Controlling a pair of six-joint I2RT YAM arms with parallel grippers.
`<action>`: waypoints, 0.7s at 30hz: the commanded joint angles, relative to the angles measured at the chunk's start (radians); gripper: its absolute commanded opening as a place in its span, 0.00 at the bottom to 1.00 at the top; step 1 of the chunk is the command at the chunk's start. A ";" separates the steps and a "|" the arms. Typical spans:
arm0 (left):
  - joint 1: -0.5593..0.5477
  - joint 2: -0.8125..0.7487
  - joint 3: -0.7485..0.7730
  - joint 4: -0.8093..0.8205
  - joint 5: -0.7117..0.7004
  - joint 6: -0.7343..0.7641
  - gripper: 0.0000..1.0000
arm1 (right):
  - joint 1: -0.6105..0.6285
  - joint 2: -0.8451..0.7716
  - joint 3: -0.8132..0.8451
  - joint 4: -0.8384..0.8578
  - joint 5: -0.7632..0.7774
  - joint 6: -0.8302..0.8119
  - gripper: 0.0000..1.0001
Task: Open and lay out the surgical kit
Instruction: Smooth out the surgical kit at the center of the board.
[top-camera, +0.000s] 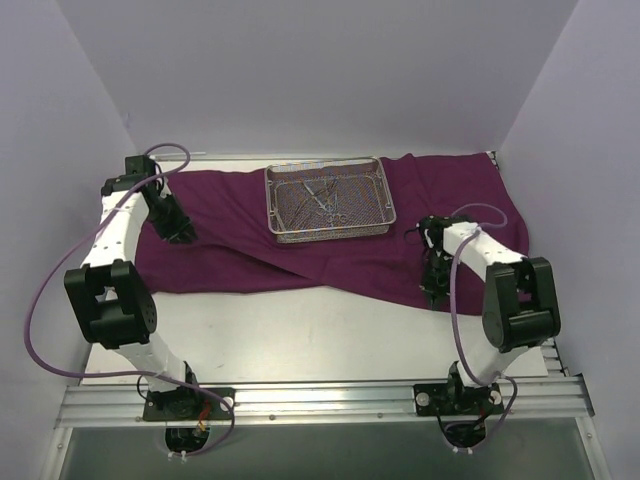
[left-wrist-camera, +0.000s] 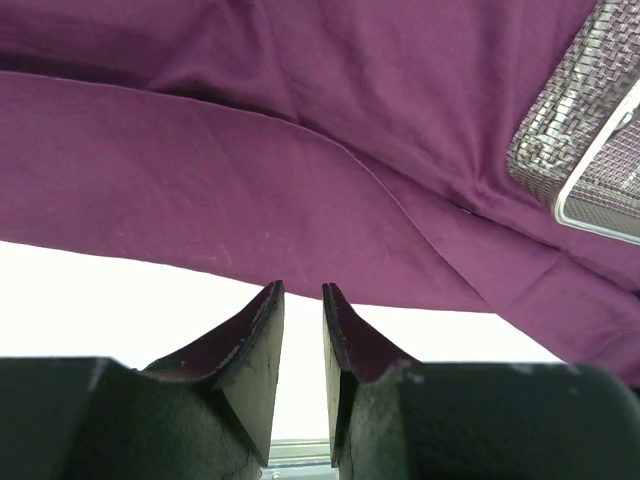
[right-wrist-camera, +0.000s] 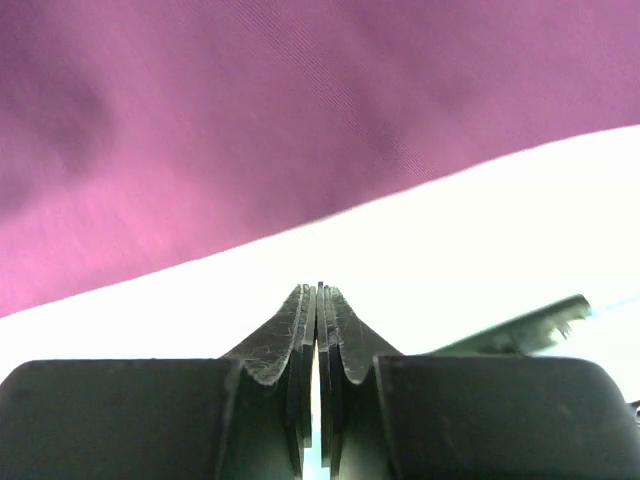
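The dark magenta cloth wrap (top-camera: 240, 225) lies unfolded across the back half of the table. The silver wire-mesh tray (top-camera: 328, 201) stands on it at centre back, with slim metal instruments (top-camera: 325, 198) inside. My left gripper (top-camera: 184, 234) is over the cloth's left part; in the left wrist view its jaws (left-wrist-camera: 302, 290) stand slightly apart and empty, above the cloth's (left-wrist-camera: 300, 150) front edge, with the tray's corner (left-wrist-camera: 590, 130) at the right. My right gripper (top-camera: 434, 296) is at the cloth's front right edge; in the right wrist view it (right-wrist-camera: 318, 288) is shut and empty, next to the cloth (right-wrist-camera: 200, 120).
White table surface (top-camera: 300, 340) lies in front of the cloth. Pale walls close in the back and both sides. A metal rail (top-camera: 320, 400) with both arm bases runs along the near edge.
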 joint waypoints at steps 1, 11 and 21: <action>0.011 -0.046 0.006 -0.013 -0.037 0.031 0.31 | -0.012 -0.104 0.079 -0.143 0.029 -0.021 0.00; 0.038 -0.034 0.078 -0.067 -0.140 0.017 0.43 | 0.184 0.195 0.701 0.007 -0.319 -0.346 0.24; 0.136 -0.089 0.052 -0.145 -0.264 -0.048 0.71 | 0.411 0.415 1.007 0.168 -0.413 -0.317 0.54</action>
